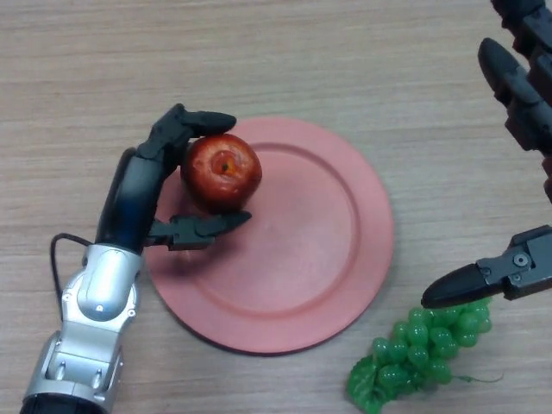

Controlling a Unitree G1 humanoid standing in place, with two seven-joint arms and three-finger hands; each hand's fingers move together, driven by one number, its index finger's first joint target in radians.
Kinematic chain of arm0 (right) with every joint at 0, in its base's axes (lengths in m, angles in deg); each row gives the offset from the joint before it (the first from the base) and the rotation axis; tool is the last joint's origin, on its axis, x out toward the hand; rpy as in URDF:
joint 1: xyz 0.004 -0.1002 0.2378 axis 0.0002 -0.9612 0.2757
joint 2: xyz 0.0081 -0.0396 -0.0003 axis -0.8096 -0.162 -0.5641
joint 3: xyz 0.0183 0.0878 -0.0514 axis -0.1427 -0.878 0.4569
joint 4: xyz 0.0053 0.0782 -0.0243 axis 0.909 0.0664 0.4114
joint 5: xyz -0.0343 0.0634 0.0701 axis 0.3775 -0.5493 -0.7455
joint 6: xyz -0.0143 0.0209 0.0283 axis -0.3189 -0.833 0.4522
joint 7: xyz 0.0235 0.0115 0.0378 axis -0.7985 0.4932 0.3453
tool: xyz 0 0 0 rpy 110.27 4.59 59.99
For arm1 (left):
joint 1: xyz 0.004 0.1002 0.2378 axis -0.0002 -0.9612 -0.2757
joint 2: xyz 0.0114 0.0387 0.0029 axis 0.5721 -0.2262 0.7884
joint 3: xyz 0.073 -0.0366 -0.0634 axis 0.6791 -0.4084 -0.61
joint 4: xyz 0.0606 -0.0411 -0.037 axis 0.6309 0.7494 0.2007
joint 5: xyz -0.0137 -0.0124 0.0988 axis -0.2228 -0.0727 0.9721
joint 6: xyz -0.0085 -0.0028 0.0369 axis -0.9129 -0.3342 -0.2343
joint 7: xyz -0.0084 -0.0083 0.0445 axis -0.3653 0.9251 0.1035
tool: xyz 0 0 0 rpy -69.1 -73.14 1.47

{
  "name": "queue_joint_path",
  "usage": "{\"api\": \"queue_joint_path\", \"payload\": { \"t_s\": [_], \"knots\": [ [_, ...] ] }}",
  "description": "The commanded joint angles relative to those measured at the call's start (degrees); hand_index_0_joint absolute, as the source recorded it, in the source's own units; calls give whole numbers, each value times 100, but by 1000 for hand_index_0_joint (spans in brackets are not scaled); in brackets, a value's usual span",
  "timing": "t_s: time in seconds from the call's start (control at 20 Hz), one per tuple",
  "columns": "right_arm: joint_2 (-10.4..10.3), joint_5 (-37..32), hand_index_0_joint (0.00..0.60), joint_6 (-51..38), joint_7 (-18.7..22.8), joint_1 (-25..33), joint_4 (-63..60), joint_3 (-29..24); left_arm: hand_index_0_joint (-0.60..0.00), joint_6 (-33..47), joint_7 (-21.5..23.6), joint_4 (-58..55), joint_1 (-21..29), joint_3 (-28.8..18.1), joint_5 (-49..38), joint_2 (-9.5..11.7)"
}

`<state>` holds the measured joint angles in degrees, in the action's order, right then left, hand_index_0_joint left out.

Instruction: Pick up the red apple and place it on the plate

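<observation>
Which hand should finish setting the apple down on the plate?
Left. The left hand already has its fingers curled round the red apple over the plate. The right hand is off by the grapes, open.

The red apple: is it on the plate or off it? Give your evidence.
On or just above it: the red apple lies over the plate's left rim, with the left robot hand curled round it. Contact cannot be told.
</observation>
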<state>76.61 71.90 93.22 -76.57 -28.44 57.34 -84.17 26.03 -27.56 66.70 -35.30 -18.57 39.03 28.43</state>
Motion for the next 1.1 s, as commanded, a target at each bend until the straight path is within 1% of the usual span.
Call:
{"api": "queue_joint_path", "payload": {
  "t_s": [0.05,0.1,0.15,0.2,0.3,0.45,0.6,0.7,0.75,0.8,0.85,0.95,1.0,1.05,1.1],
  "knots": [
    [63,131,0,-993,37,120,197,-246,-400,491,266,-217,259,-211,-163,182],
    [63,152,0,-1060,24,126,117,-248,-249,380,282,-188,262,-204,-85,197],
    [63,181,0,-1135,10,128,25,-244,-150,180,288,-232,243,-189,11,206],
    [73,255,0,-1285,-28,155,-188,-235,0,-289,174,-581,131,-129,177,221],
    [90,222,0,-1164,-10,238,-242,-270,0,-714,-196,-1271,-78,-177,-55,225],
    [123,351,0,-1162,13,377,-366,-162,0,-1100,-351,-2104,-216,-307,-242,317],
    [49,401,0,-1412,12,323,-572,-104,0,-1885,-608,-3402,-384,-539,-939,433],
    [63,352,0,-1398,-22,348,-658,-168,0,-1969,-609,-4105,-481,-772,-1431,523],
    [84,345,0,-1383,-17,380,-719,-173,0,-1962,-557,-4281,-507,-846,-1568,570],
    [99,372,0,-1456,-24,422,-852,-140,0,-2019,-627,-4446,-529,-954,-1685,674],
    [106,374,0,-1496,-47,458,-912,-142,0,-2077,-695,-4524,-569,-1036,-1798,734],
    [106,374,0,-1622,-55,500,-1084,-101,0,-2456,-773,-4806,-663,-1251,-2189,834],
    [89,537,0,-2008,-74,462,-1274,-19,0,-2446,-849,-4882,-725,-1320,-2242,890],
    [49,602,0,-2183,-84,419,-1344,-14,0,-2339,-900,-4910,-802,-1372,-2293,891],
    [-23,565,0,-2133,-18,351,-1275,34,0,-2501,-884,-5086,-901,-1481,-2514,888]
  ]
}}
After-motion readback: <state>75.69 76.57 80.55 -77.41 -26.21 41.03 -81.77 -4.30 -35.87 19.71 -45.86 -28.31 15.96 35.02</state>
